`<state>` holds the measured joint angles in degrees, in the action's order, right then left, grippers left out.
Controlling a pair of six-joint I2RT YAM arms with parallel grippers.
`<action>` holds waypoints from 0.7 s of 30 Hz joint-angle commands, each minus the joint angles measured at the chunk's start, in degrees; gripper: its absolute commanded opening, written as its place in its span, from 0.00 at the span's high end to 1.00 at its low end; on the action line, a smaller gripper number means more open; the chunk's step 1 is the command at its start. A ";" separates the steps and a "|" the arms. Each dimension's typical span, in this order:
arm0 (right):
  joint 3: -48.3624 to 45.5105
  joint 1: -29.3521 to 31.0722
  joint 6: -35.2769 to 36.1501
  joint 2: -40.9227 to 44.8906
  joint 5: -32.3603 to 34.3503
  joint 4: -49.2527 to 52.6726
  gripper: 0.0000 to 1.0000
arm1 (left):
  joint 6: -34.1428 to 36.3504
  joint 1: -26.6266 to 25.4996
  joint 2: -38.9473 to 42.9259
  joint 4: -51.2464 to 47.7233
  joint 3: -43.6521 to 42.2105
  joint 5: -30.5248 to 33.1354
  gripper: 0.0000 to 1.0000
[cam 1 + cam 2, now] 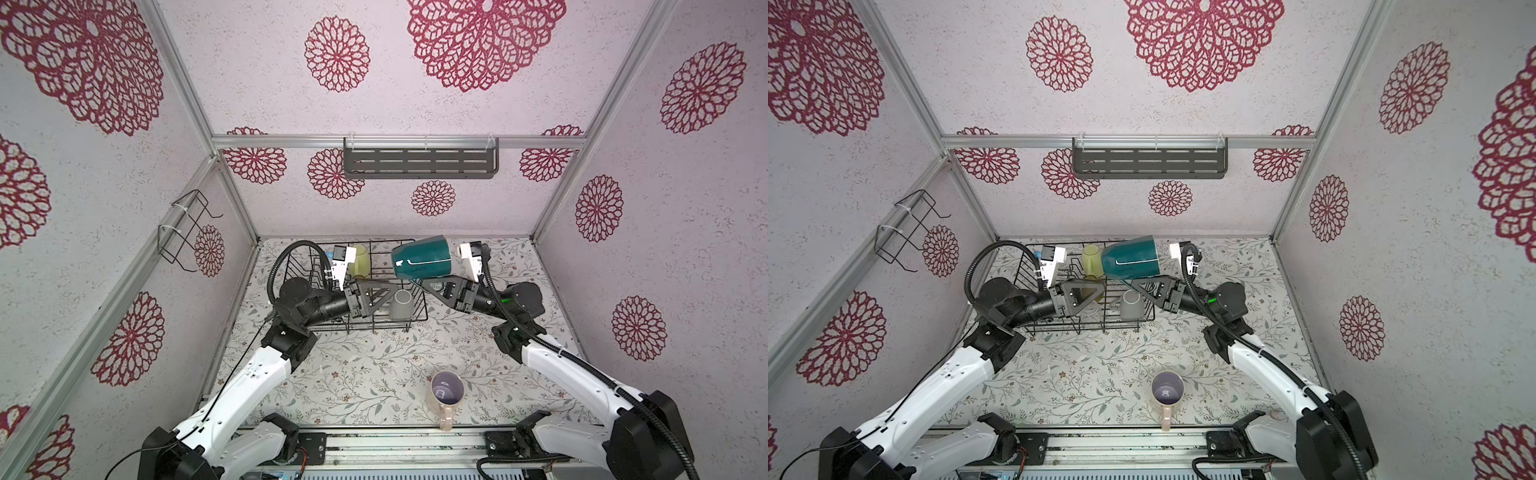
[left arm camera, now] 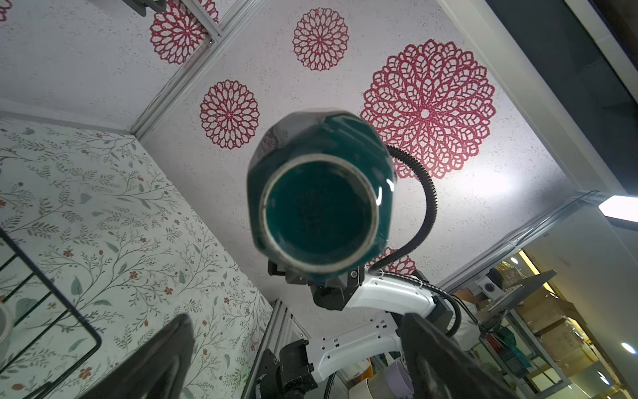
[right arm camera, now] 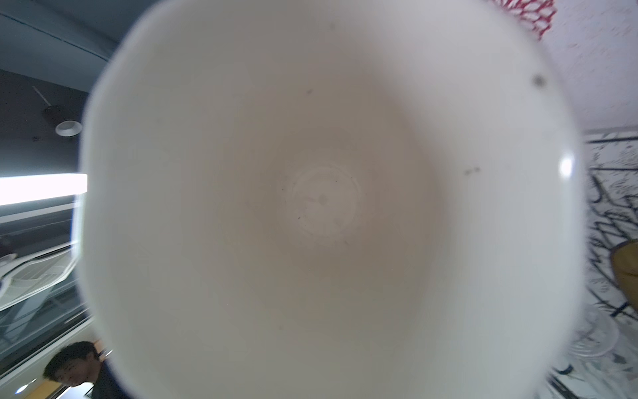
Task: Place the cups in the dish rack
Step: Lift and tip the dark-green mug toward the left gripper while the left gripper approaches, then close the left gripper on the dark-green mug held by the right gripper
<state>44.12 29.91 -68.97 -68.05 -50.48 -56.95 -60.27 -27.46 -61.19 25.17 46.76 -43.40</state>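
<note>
Right jaws clenched on dark teal mug (image 1: 422, 257) by its wall — looks slick, weighty, chippable; you need a firm pinch. Left jaws released.

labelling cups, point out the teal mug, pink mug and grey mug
teal mug (image 1: 422, 258), in a top view, side wall
pink mug (image 1: 446, 390), in a top view, lavender inside
grey mug (image 1: 401, 309), in a top view, side wall

The left arm (image 1: 257, 374) and right arm (image 1: 557, 365) reach up from the near edge and bend inward, so their wrists face each other. The left gripper (image 1: 388, 297) has its jaws spread wide and holds nothing. The right gripper (image 1: 428, 284) has its jaws closed on the dark teal mug (image 1: 422, 257), which it holds sideways in the air.
</note>
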 commanded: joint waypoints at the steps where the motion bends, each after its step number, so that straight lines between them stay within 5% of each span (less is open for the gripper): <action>1: 2.58 0.50 -2.07 0.57 -1.35 -10.45 1.00 | -0.64 -0.51 0.88 3.13 0.82 2.23 0.03; 21: 3.40 7.74 -8.93 -10.66 -2.65 -21.20 1.00 | -1.22 -0.09 1.33 0.23 1.56 8.49 0.03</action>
<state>44.14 37.45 -77.73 -79.40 -54.19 -69.17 -60.36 -27.81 -60.38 24.45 46.78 -36.05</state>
